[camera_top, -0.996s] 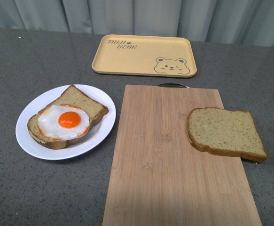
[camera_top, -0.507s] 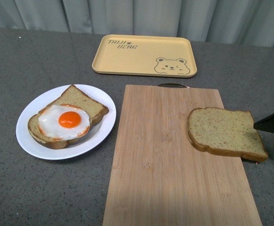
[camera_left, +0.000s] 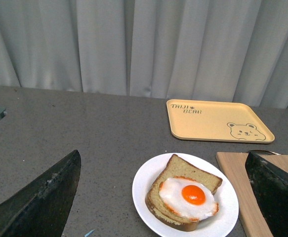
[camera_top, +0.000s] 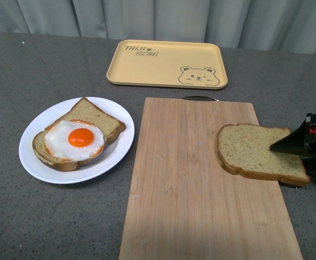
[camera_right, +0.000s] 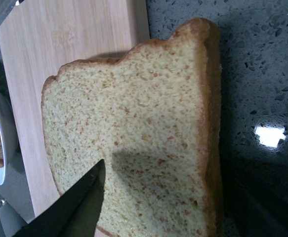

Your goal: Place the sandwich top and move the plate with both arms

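Poised over the sandwich top (camera_top: pixel 252 150) with right gripper (camera_top: pixel 288 149) fingers apart, left gripper (camera_left: pixel 162 155) likewise spread; next, probably clamping its crust edge.

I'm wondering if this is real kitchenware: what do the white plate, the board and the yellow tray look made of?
The plate looks like glazed ceramic or melamine: glossy white, smooth. The cutting board seems bamboo: matte, pale strips with grain. The tray looks like matte plastic or fibre composite, evenly yellow with a printed bear.
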Available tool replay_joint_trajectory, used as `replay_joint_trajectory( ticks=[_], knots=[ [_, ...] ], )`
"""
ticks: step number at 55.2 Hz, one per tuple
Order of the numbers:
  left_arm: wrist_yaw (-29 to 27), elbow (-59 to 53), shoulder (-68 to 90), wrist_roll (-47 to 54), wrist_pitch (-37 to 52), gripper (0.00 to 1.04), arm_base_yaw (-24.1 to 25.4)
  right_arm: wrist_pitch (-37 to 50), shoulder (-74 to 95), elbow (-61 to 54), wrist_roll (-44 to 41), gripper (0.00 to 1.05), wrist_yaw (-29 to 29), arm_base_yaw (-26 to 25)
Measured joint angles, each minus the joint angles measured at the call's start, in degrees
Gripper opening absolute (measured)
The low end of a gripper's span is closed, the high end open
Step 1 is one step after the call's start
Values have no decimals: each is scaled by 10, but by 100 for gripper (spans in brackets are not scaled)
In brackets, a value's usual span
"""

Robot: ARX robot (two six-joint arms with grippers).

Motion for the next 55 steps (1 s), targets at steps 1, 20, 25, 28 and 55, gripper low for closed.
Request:
replay_joint_trajectory(
  ticks=[1, 20, 25, 28, 55],
  knots=[
    [0, 0, 0, 0, 0, 98, 0, -3, 0, 1, 1, 52, 1, 0],
    [0, 0, 0, 0, 0, 98, 0, -17, -80, -23, -22, 3, -18, -3],
    [0, 0, 0, 0, 0, 98, 0, 7, -121, -31, -12, 3, -56, 11],
    [0, 0, 0, 0, 0, 98, 0, 27, -135, -33, 2, 3, -75, 25],
    [0, 0, 0, 0, 0, 98, 0, 145, -1, 116, 182, 3, -98, 282]
  ],
)
